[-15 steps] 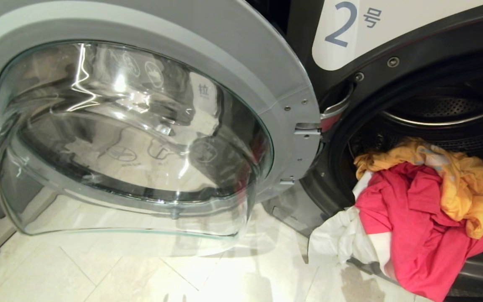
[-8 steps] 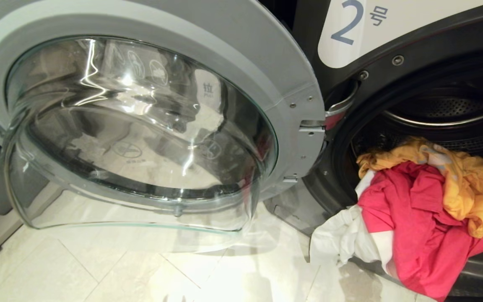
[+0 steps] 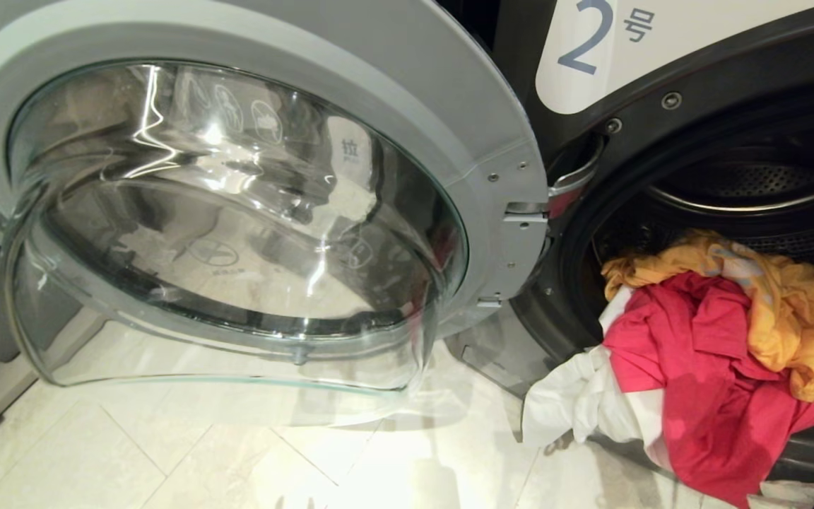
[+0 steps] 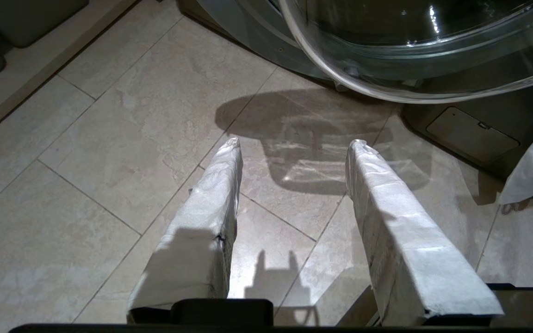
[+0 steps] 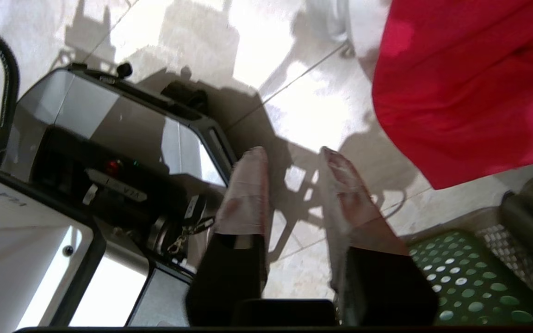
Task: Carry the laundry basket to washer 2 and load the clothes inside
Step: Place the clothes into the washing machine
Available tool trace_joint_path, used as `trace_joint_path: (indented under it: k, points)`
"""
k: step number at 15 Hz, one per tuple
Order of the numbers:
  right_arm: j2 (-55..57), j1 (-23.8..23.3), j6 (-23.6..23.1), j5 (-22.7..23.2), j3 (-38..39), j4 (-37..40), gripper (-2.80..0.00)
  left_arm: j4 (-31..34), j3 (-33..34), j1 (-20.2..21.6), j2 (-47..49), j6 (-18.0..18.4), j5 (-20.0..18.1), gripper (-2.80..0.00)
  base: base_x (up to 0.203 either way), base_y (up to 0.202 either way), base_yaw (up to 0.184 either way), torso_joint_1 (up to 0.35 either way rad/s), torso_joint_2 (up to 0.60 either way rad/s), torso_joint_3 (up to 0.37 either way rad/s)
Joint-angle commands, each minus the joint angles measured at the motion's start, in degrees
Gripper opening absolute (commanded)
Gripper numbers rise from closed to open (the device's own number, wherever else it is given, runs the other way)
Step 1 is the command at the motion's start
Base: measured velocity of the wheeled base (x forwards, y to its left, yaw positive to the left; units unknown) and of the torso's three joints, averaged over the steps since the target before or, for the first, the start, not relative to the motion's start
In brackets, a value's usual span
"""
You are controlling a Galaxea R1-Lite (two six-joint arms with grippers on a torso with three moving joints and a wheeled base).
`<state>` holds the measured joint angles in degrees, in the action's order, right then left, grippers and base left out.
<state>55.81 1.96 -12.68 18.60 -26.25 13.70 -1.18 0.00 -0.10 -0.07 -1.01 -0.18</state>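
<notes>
washer 2 [image 3: 668, 134]: door open | the clothes [image 3: 725, 367]: heaped in its mouth, spilling over the lip, unchanged | right gripper [image 5: 289, 157]: fingers just parted, empty, below the clothes | left gripper [image 4: 294, 143]: apart, idle | the laundry basket [image 5: 461, 273]: beside washer 2 | judged: pushing in remains

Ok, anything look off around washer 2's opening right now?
Yes. The clothes aren't fully inside washer 2: the red garment droops over the door seal and the white garment hangs out toward the floor. With the door open, they'd likely get caught if it shut.
</notes>
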Motion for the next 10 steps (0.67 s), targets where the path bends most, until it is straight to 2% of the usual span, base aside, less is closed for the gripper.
trace_joint_path:
  k: [1,2,7,10]
  points:
    - [8.6,0.94,0.14,0.35,-0.65,-0.14,0.0,-0.05,0.44,0.01,0.07,-0.04,0.01,-2.8,0.0,0.0,0.0,0.0,0.0,0.0]
    - [8.91,1.03,0.16,0.03,-0.72,-0.26,0.0,-0.05,0.44,0.01,0.07,-0.04,0.01,-2.8,0.0,0.0,0.0,0.0,0.0,0.0]
    - [9.78,1.39,0.2,-7.53,-0.46,-3.7,0.0,-0.05,0.44,0.01,0.07,-0.04,0.01,-2.8,0.0,0.0,0.0,0.0,0.0,0.0]
    - [12.44,4.79,0.24,-10.48,2.29,-9.36,0.0,-0.05,0.44,0.01,0.07,-0.04,0.01,-2.8,0.0,0.0,0.0,0.0,0.0,0.0]
